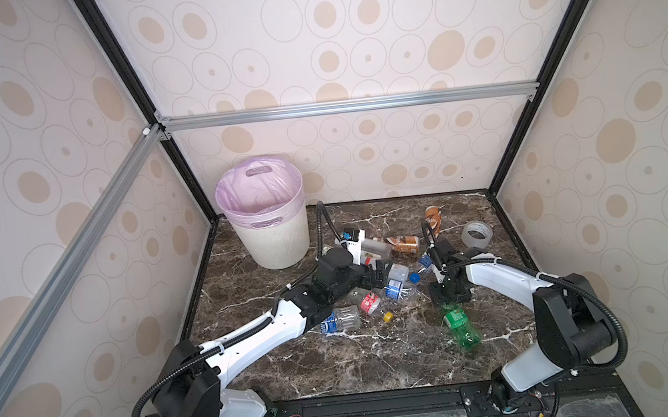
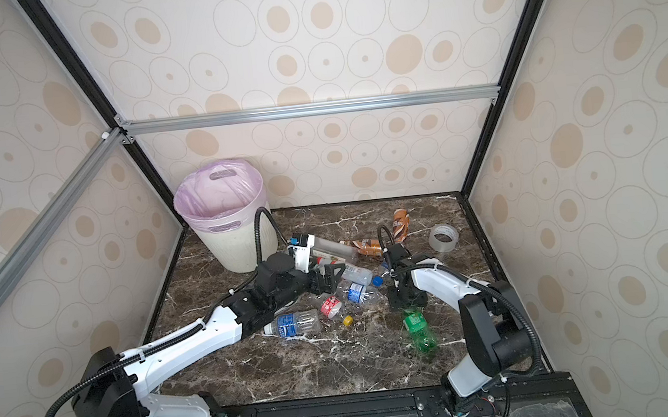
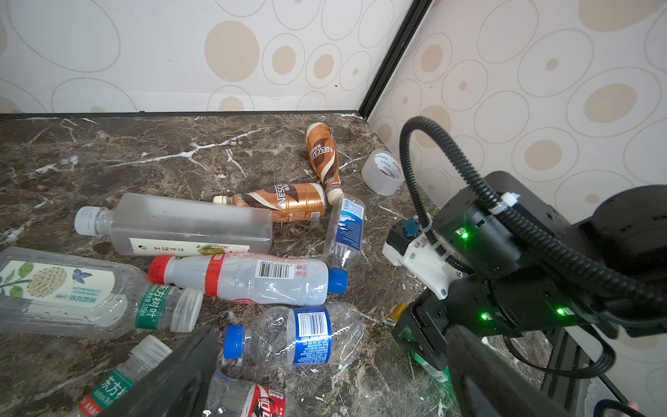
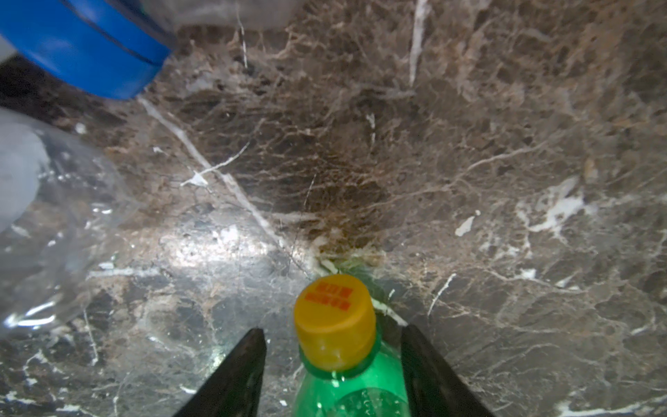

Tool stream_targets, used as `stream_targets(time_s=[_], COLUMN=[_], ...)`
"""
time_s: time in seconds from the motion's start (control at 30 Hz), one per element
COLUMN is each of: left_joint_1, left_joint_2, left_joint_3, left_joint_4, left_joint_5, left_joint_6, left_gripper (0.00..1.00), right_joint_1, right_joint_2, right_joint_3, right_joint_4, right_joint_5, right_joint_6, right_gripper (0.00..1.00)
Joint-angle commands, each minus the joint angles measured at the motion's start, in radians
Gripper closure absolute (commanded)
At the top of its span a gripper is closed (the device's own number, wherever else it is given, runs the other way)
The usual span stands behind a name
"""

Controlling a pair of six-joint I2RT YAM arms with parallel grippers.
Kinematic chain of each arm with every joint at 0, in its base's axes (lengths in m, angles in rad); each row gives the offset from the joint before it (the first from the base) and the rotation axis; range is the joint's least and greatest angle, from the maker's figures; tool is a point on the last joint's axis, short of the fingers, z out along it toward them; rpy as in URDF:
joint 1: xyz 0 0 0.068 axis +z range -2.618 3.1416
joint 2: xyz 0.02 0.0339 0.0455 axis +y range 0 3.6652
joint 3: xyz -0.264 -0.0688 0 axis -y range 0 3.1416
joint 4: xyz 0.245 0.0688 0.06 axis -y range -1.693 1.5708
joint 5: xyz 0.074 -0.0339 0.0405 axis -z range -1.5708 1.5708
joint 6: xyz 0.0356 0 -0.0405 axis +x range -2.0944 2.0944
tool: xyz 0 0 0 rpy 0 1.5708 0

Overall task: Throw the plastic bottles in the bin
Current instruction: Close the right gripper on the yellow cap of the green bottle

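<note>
The bin (image 1: 272, 240) (image 2: 231, 248) stands at the back left, lined with a pink bag. Several plastic bottles lie in a pile mid-table, among them a blue-labelled clear one (image 3: 306, 335), a red-banded one (image 3: 252, 278) and two brown ones (image 3: 288, 200). My left gripper (image 1: 376, 274) (image 3: 332, 382) hovers open over the pile, nothing between its fingers. A green bottle (image 1: 460, 327) (image 4: 346, 393) with a yellow cap lies apart at the right. My right gripper (image 1: 451, 298) (image 4: 334, 343) straddles its neck, jaws partly open, a gap showing on one side.
A clear tape roll (image 1: 477, 235) (image 3: 382, 173) sits at the back right by the wall. A red-labelled bottle with a yellow cap (image 1: 388, 317) lies at the front of the pile. Another clear blue-labelled bottle (image 1: 341, 319) lies beside my left forearm. Walls enclose the marble table (image 1: 339, 367) on three sides.
</note>
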Motion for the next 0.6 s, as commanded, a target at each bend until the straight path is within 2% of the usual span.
stream_targets(time_s=[0.0,0.2,0.43,0.57], left_joint_1=[-0.008,-0.008,-0.009,-0.008], left_joint_2=[0.015,0.035,0.048,0.062], left_joint_3=[0.035,0.041,0.049,0.062], left_joint_4=[-0.006,-0.012,-0.019,-0.023], left_joint_5=[0.0,-0.001,-0.003,0.002], left_joint_6=[0.002,0.009,0.014,0.014], left_gripper=[0.01,0.01,0.01,0.01], right_joint_1=[-0.004,-0.003,-0.004,-0.004], right_joint_2=[0.024,0.055,0.056,0.044], right_joint_3=[0.021,0.032,0.033,0.035], right_joint_4=[0.004,0.016,0.02,0.015], right_joint_5=[0.01,0.007,0.034,0.04], right_joint_6=[-0.007,-0.008,-0.01,-0.01], right_gripper=[0.41,0.52,0.7,0.75])
